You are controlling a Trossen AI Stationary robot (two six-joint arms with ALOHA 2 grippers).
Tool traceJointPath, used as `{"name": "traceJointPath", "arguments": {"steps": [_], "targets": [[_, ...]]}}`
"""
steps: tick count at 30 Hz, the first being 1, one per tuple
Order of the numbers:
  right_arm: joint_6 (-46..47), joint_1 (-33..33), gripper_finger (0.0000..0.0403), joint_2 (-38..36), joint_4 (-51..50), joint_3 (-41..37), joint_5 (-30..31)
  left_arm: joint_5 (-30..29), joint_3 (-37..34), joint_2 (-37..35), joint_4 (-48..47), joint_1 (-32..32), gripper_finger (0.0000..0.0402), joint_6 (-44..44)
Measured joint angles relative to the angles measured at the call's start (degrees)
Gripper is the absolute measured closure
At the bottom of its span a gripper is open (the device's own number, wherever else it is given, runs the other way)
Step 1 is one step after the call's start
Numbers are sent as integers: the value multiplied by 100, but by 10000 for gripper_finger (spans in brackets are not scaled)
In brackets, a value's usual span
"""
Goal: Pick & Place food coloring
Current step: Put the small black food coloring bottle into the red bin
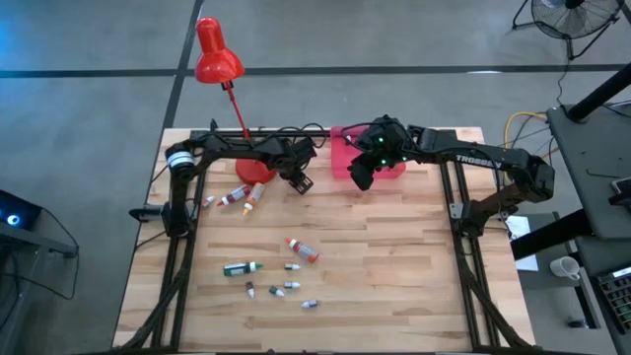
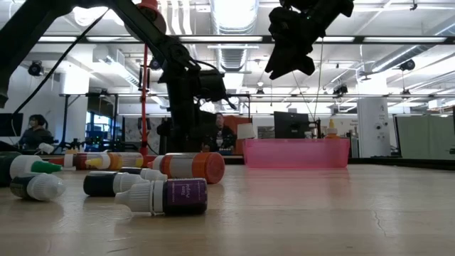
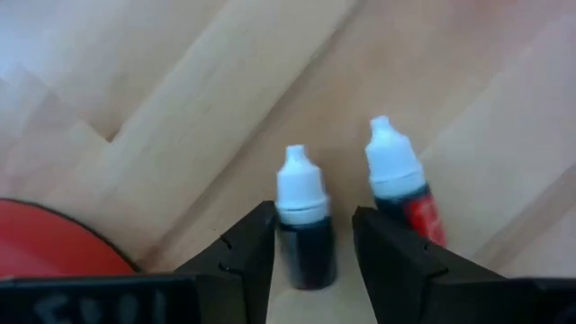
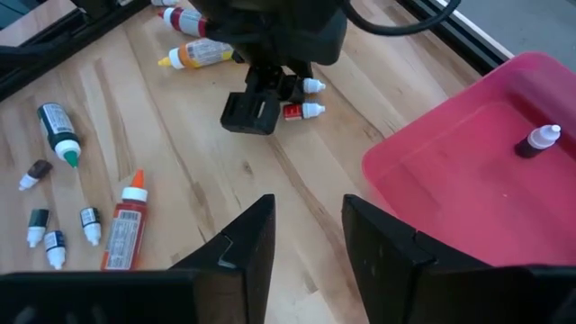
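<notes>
Left fingers spread astride a small dark bottle, red-labelled bottle just beside.

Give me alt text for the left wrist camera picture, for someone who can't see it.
The left gripper is open, its two dark fingers straddling a small dark dropper bottle with a white cap lying on the wooden table. A second bottle with a red label lies just beside it, outside the fingers, and a red lamp base shows at the picture's edge.
</notes>
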Motion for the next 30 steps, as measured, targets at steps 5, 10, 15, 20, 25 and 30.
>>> {"name": "traceJointPath", "arguments": {"steps": [5, 10, 15, 20, 25, 30], "targets": [[-1, 0, 280, 0, 0, 0, 0, 54, 0, 2, -26, -2, 277, 2], [-2, 0, 282, 0, -2, -2, 0, 53, 0, 2, -59, -2, 296, 135], [12, 0, 283, 0, -4, -2, 0, 33, 0, 2, -72, 4, 341, 241], [35, 0, 283, 0, -4, -4, -14, 66, 0, -12, -56, 2, 361, 512], [26, 0, 283, 0, -15, -4, -50, 325, -7, -292, 126, -17, 356, 889], [-1384, 0, 278, 0, -10, -4, -48, 945, -45, -917, 623, -219, 356, 2486]]}}
